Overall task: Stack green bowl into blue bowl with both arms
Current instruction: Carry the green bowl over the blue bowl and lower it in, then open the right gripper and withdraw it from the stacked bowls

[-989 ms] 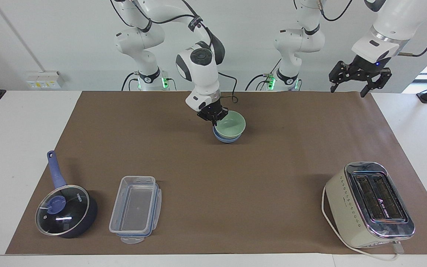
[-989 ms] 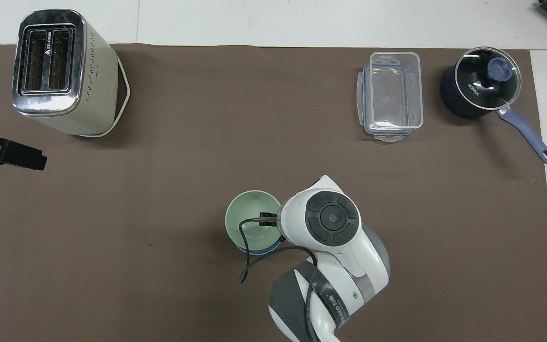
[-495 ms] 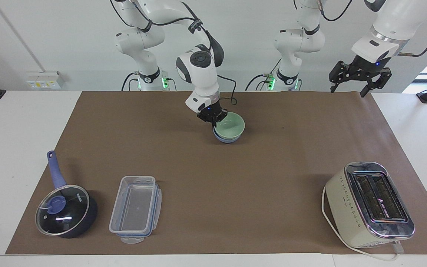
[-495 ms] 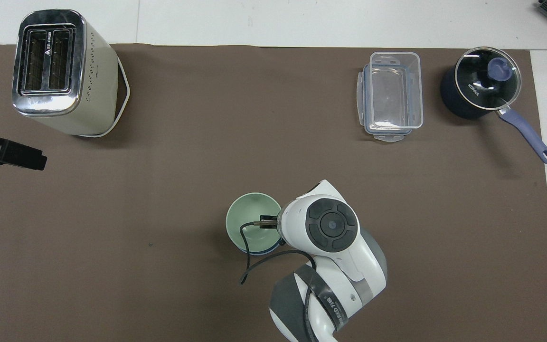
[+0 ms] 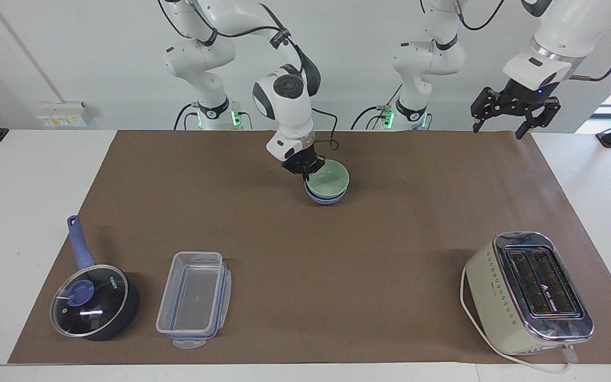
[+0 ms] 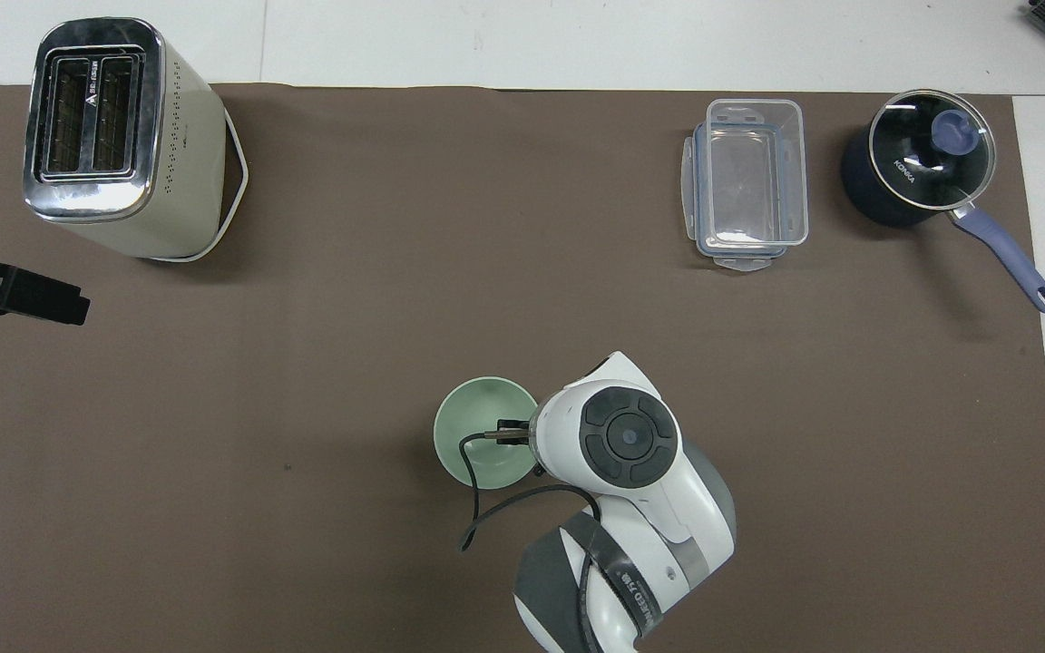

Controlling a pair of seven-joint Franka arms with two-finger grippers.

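The green bowl [image 5: 331,177] sits nested in the blue bowl [image 5: 326,199] on the brown mat, near the robots at mid-table. My right gripper [image 5: 305,171] is shut on the green bowl's rim on the side toward the right arm's end. In the overhead view the green bowl [image 6: 477,433] covers the blue bowl, and the right arm's wrist [image 6: 618,440] hides the gripper. My left gripper [image 5: 498,130] hangs open and holds nothing, high over the mat's edge at the left arm's end, where that arm waits; it also shows in the overhead view [image 6: 51,301].
A cream toaster [image 5: 528,292] with its cord stands far from the robots at the left arm's end. A clear plastic container [image 5: 194,300] and a dark blue lidded saucepan [image 5: 93,300] lie far from the robots at the right arm's end.
The right gripper has drawn the green bowl slightly toward the robots, so it now sits squarely over the blue bowl. The left arm has not moved.
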